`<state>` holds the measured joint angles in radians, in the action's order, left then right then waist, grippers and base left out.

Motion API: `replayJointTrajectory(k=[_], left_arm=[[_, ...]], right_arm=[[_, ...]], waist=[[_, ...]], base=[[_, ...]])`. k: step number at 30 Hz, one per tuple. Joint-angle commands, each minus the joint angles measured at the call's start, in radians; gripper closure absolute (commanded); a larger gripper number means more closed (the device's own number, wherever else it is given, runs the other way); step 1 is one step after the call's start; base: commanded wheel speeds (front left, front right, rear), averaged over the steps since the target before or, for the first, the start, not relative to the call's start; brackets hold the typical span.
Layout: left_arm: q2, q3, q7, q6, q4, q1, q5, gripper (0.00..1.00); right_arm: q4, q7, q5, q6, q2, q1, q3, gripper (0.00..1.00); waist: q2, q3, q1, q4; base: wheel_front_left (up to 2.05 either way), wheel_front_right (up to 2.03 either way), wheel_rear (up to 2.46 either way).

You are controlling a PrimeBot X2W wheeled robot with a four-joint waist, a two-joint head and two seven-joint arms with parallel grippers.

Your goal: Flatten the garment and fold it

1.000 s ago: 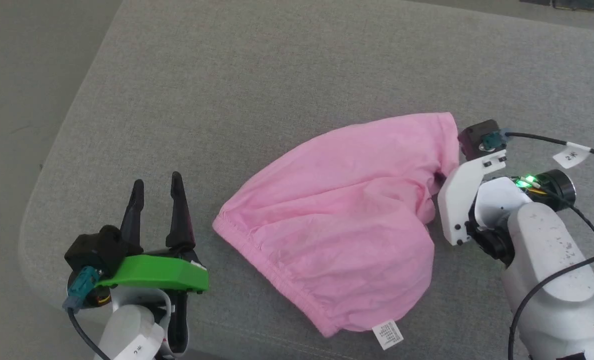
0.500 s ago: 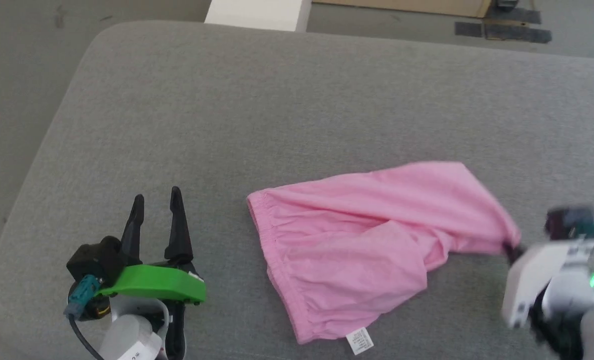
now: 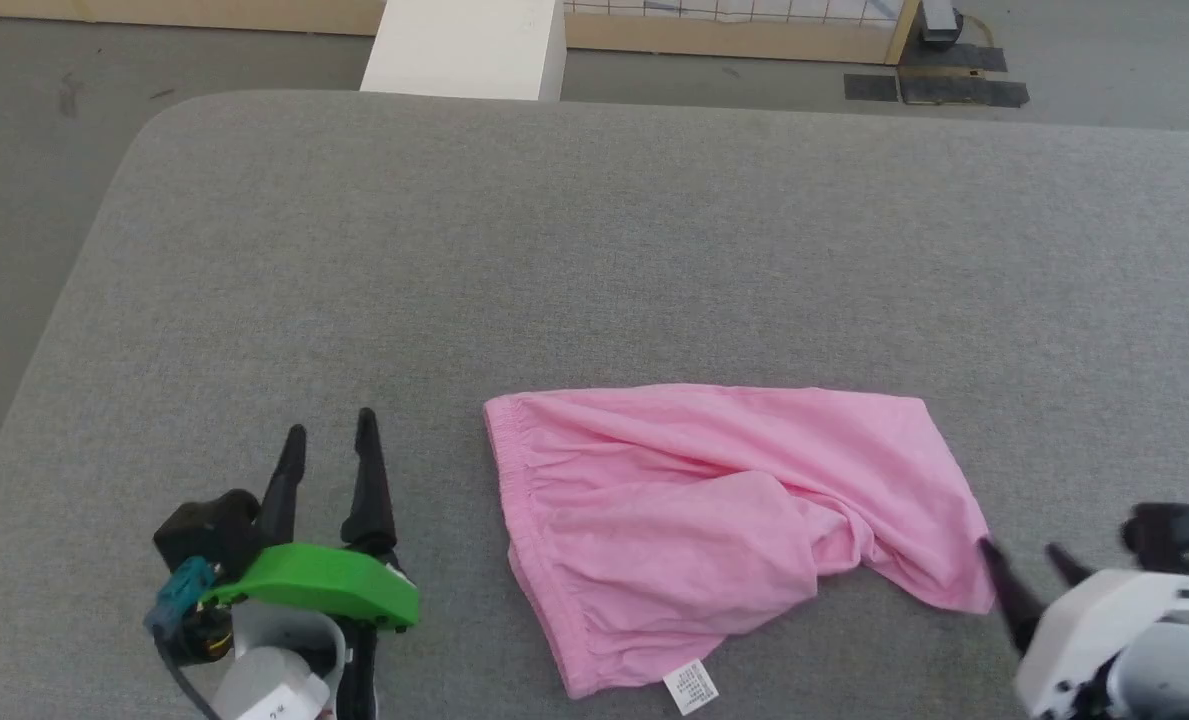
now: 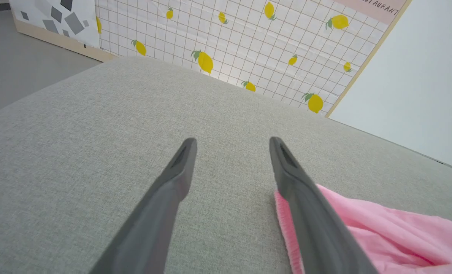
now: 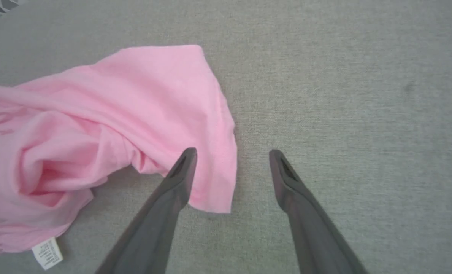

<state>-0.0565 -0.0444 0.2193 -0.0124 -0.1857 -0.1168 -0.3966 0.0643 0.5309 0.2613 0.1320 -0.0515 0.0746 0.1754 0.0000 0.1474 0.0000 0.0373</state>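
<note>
The left gripper (image 3: pixel 331 425) hovers with fingers spread wide and empty, just left of the gathered waistband (image 3: pixel 514 500). The garment (image 3: pixel 714 500) lies near-middle on the grey woven worktop (image 3: pixel 594 250), soft pink cotton with one leg bunched. The right gripper (image 3: pixel 1019 550), fingers apart and holding nothing, sits at the right hem. To flatten it, pinch both ends and pull evenly.

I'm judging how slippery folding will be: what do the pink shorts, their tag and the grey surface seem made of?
Shorts: thin, soft matte cloth, probably cotton; it lies in loose wrinkles and gathers at the waistband. Tag: white printed fabric label, seemingly stiffer. Grey surface: matte woven upholstery with a visible weave, likely padded given its rounded corner.
</note>
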Motion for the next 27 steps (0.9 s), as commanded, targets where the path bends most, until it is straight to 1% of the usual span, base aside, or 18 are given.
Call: replayJointTrajectory(k=[1,3,5,8,13,15,16,19,22,26,27], left_arm=[[-0.002,-0.007,-0.022,0.0,-0.002,-0.009,-0.002,0.0],[-0.008,-0.024,-0.074,-0.004,-0.009,-0.051,-0.001,0.0],[-0.012,-0.05,-0.15,-0.005,-0.026,-0.107,0.003,0.0],[-0.019,-0.091,-0.312,0.008,-0.082,-0.204,0.013,0.0],[-0.036,-0.168,-0.64,0.03,-0.202,-0.34,0.036,0.0],[-0.045,-0.19,-0.729,0.039,-0.233,-0.377,0.05,0.0],[-0.049,-0.195,-0.753,0.042,-0.243,-0.39,0.053,0.0],[-0.061,-0.221,-0.807,0.032,-0.289,-0.417,0.067,0.0],[-0.065,-0.232,-0.825,0.036,-0.33,-0.425,0.075,0.0],[-0.056,-0.241,-0.836,0.028,-0.379,-0.42,0.061,0.0],[-0.054,-0.243,-0.831,0.024,-0.388,-0.419,0.057,0.37]], right_arm=[[0.018,-0.024,0.008,-0.001,0.001,-0.022,0.028,0.0],[0.035,-0.044,0.004,-0.001,0.001,-0.032,0.071,0.0],[0.045,-0.047,-0.005,-0.001,0.001,-0.038,0.109,0.0],[0.057,-0.042,-0.014,-0.001,0.001,-0.046,0.141,0.0],[0.059,-0.035,-0.009,-0.001,0.001,-0.058,0.144,0.0],[0.055,-0.032,-0.001,-0.001,0.001,-0.062,0.139,0.0],[0.054,-0.033,0.002,-0.001,0.001,-0.064,0.136,0.0],[0.05,-0.038,0.007,-0.001,0.001,-0.068,0.134,0.0],[0.047,-0.045,0.01,-0.001,0.001,-0.075,0.132,0.0],[0.043,-0.054,0.011,-0.001,0.001,-0.083,0.132,0.0],[0.043,-0.056,0.01,-0.001,0.001,-0.084,0.133,0.0]], waist=[[0.0,-0.004,0.0,-0.003],[0.0,-0.005,0.0,-0.002],[0.0,-0.004,0.0,-0.002],[0.0,0.003,0.0,-0.006],[0.0,0.03,0.0,-0.029],[0.0,0.043,0.0,-0.04],[0.0,0.049,0.0,-0.046],[0.0,0.07,0.0,-0.059],[0.0,0.088,0.0,-0.069],[0.0,0.102,0.0,-0.077],[0.0,0.104,0.0,-0.078]], base=[[0.0,0.0,0.0],[0.0,0.0,0.0],[0.0,0.0,0.0],[0.0,0.0,0.0],[0.0,0.0,0.0],[0.0,0.0,0.0],[0.0,0.0,0.0],[0.0,0.0,0.0],[0.0,0.0,0.0],[0.0,0.0,0.0],[0.0,0.0,0.0]])
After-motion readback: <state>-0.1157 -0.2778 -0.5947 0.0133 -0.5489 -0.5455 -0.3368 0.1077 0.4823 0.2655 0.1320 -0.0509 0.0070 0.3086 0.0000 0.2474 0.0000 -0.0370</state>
